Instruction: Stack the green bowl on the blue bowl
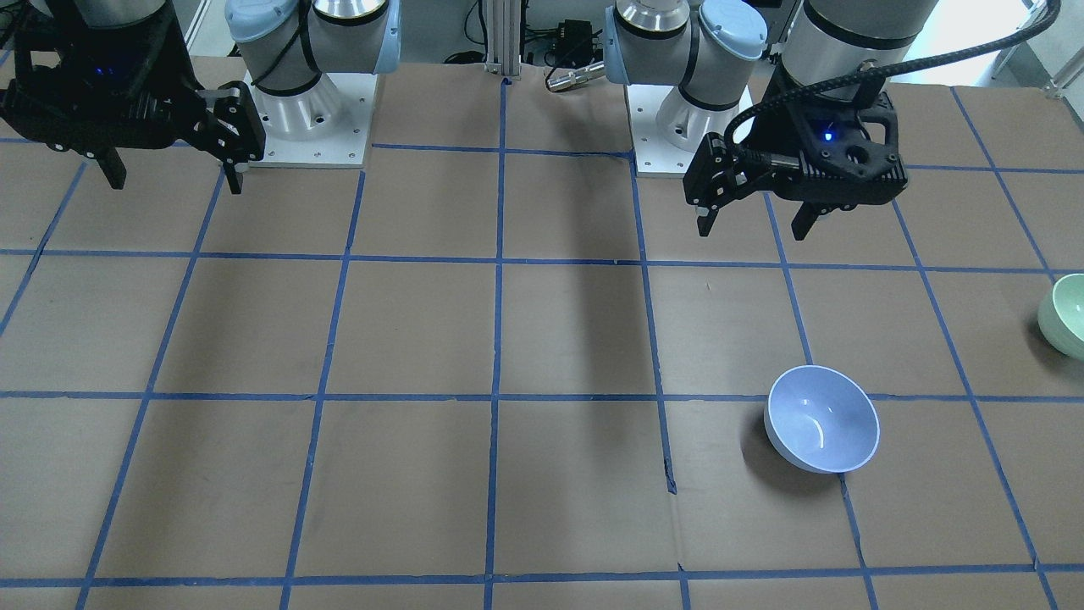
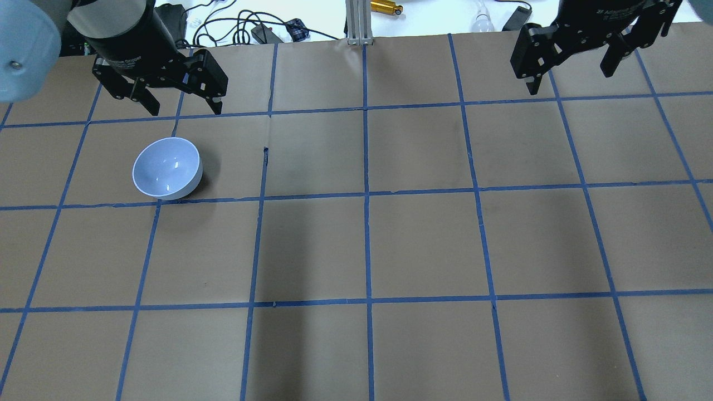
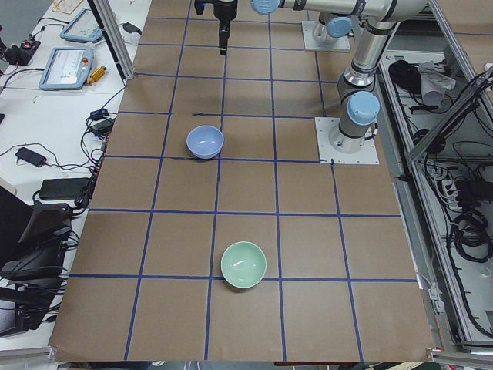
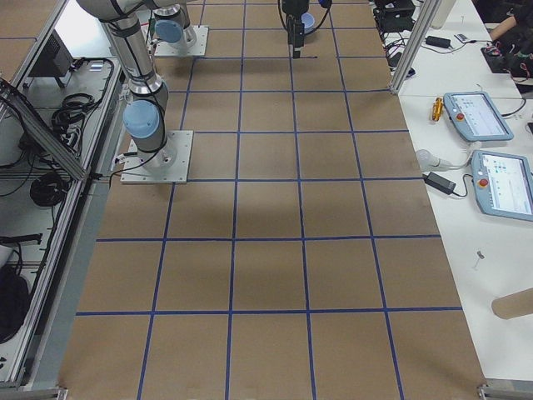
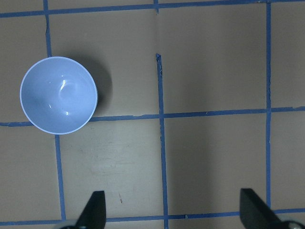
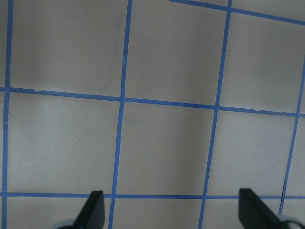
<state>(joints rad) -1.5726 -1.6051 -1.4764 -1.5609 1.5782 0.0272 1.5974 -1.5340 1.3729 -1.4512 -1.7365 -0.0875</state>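
The blue bowl (image 1: 821, 419) stands upright and empty on the table; it also shows in the overhead view (image 2: 167, 168), the exterior left view (image 3: 205, 142) and the left wrist view (image 5: 58, 95). The green bowl (image 3: 243, 264) stands upright and empty near the table's end on my left, cut by the front view's right edge (image 1: 1069, 315) and outside the overhead view. My left gripper (image 2: 182, 110) hangs open and empty above the table, on my side of the blue bowl; the left wrist view (image 5: 174, 212) shows it too. My right gripper (image 2: 569, 81) is open and empty over the far right squares, also in the right wrist view (image 6: 172, 212).
The table (image 2: 423, 245) is brown paper with a blue tape grid. The two arm bases (image 1: 309, 127) (image 1: 677, 140) stand at my side of it. Cables and small devices (image 2: 267, 30) lie past the far edge. Teach pendants (image 4: 479, 117) lie on a side bench.
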